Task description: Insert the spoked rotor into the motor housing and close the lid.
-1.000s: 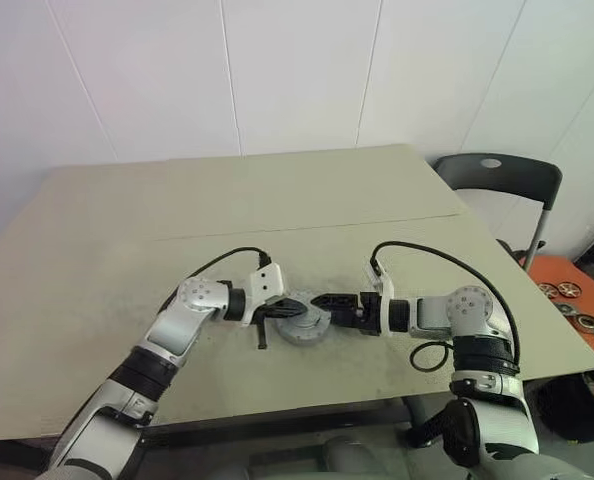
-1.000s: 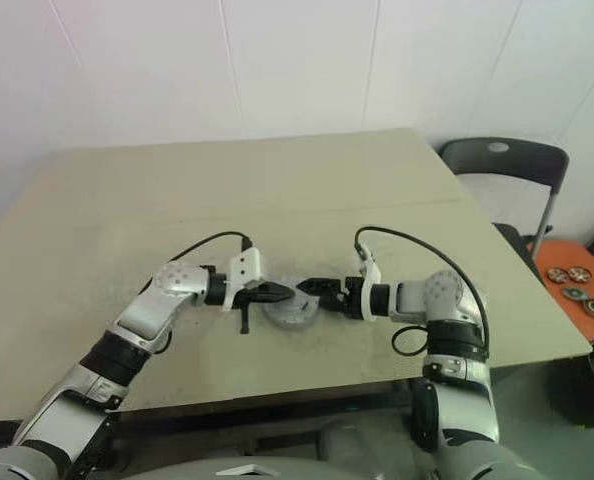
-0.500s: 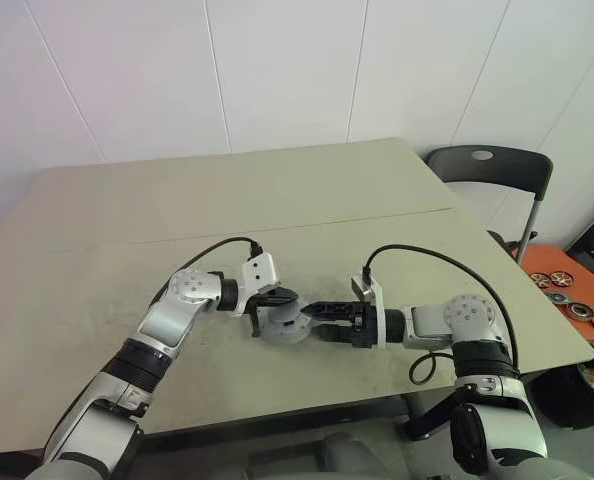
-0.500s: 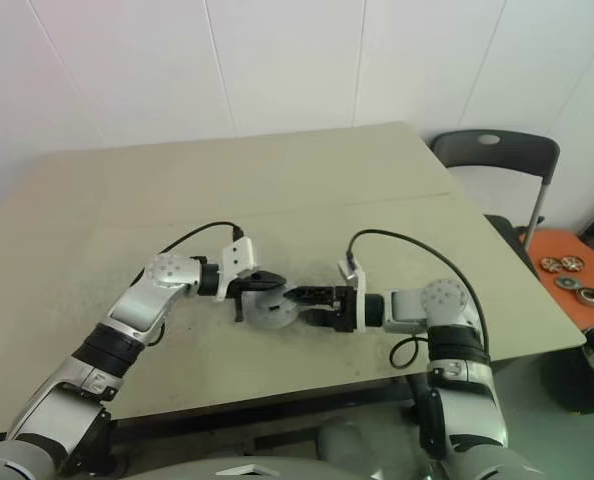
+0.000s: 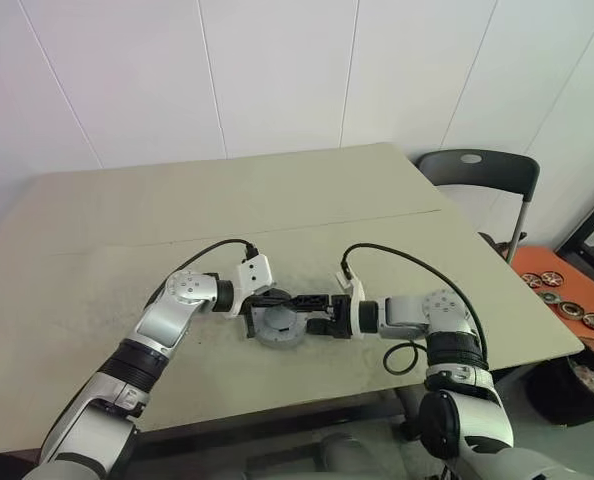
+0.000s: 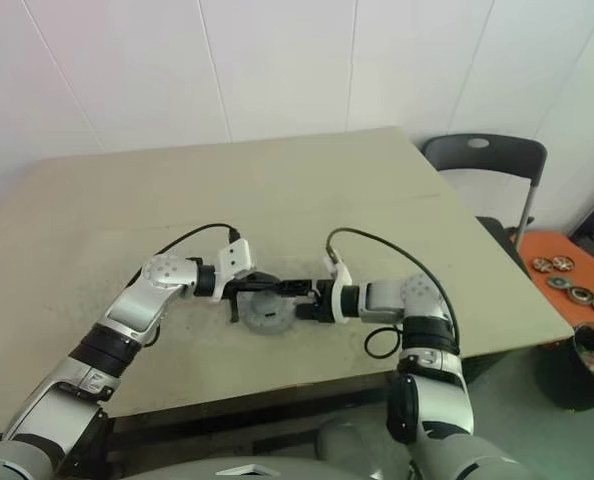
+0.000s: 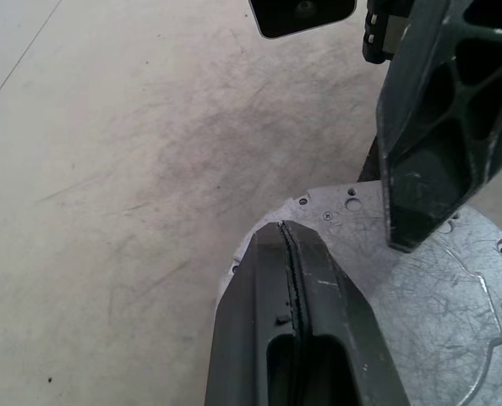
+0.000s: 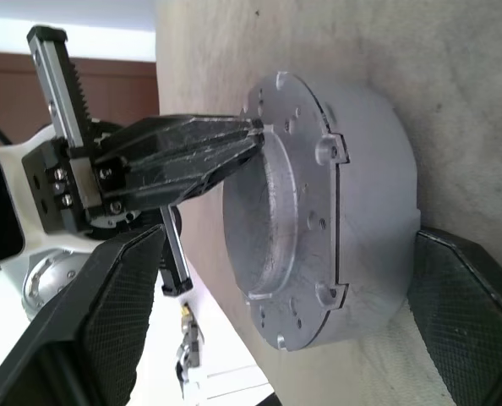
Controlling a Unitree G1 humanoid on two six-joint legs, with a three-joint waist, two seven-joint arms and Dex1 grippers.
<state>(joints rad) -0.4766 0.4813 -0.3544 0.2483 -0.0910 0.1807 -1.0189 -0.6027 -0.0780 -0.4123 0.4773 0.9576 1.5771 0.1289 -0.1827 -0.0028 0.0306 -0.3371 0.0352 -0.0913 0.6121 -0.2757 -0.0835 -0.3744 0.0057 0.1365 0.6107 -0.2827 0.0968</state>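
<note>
The motor housing (image 5: 277,329), a squat silver puck, sits on the table (image 5: 127,210) between my two arms. The lid (image 8: 276,211), a pale-grey disc with a notched rim, lies on top of it and covers the inside. The spoked rotor is hidden. My left gripper (image 5: 276,298) is shut, and its closed tip (image 7: 286,230) rests on the lid near the rim. My right gripper (image 5: 300,304) is open. Its fingers (image 8: 124,313) stand on either side of the housing, and one of them hangs over the lid in the left wrist view.
A dark chair (image 5: 477,175) stands past the table's right edge. An orange mat (image 5: 562,300) with several wheel-like parts lies at the right. The table's front edge runs close below the housing.
My right gripper has slid left toward the housing and rolled, so its open fingers now stand on either side of it. The left gripper has stayed shut on the lid. The camera has shifted.
</note>
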